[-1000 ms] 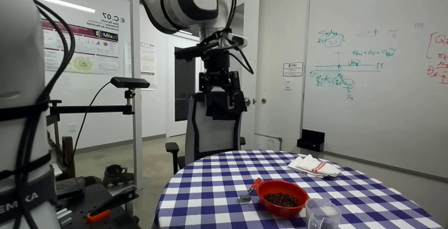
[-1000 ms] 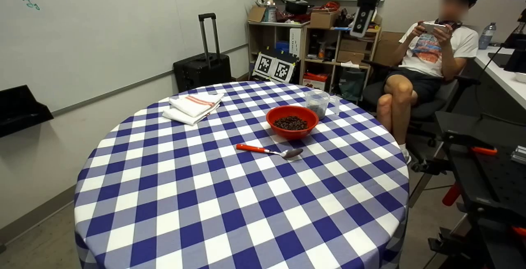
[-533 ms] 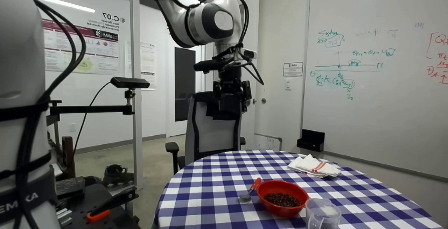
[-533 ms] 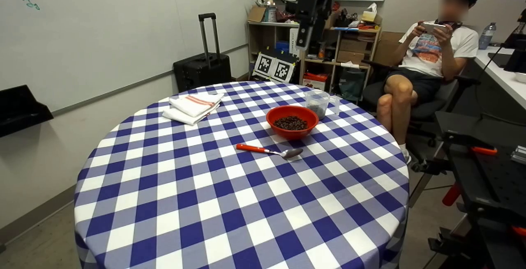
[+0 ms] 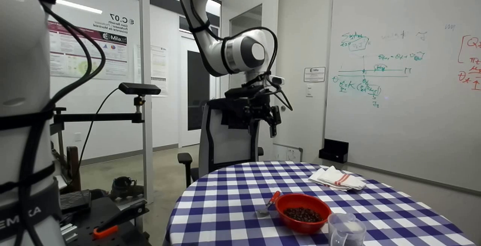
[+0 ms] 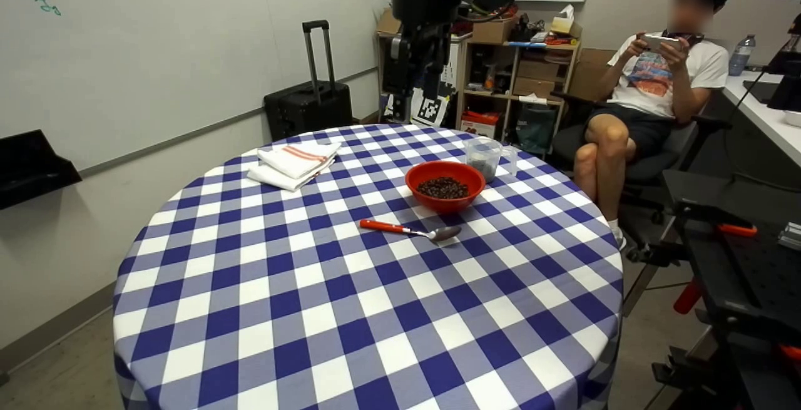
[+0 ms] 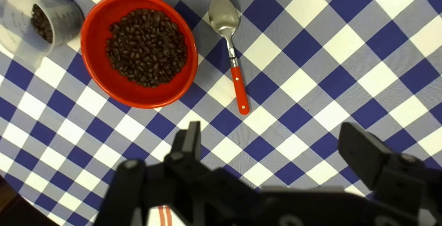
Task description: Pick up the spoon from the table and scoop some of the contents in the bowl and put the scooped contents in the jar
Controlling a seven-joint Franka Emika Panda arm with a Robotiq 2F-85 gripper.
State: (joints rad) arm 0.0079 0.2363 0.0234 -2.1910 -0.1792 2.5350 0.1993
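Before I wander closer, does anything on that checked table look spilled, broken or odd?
No, nothing stands out: the red bowl stands upright with dark beans inside, the spoon lies flat beside it, and the clear jar stands upright, holding more beans.

White arm [image 5: 212, 52], dark joint cover [image 5: 246, 53]; black cables [image 5: 31, 148], straps [image 5: 15, 121]; black tool [image 7: 270, 126], blurred screws [image 7: 131, 164] seemingly grey.

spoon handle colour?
Red-orange; the spoon handle shows best in the wrist view.
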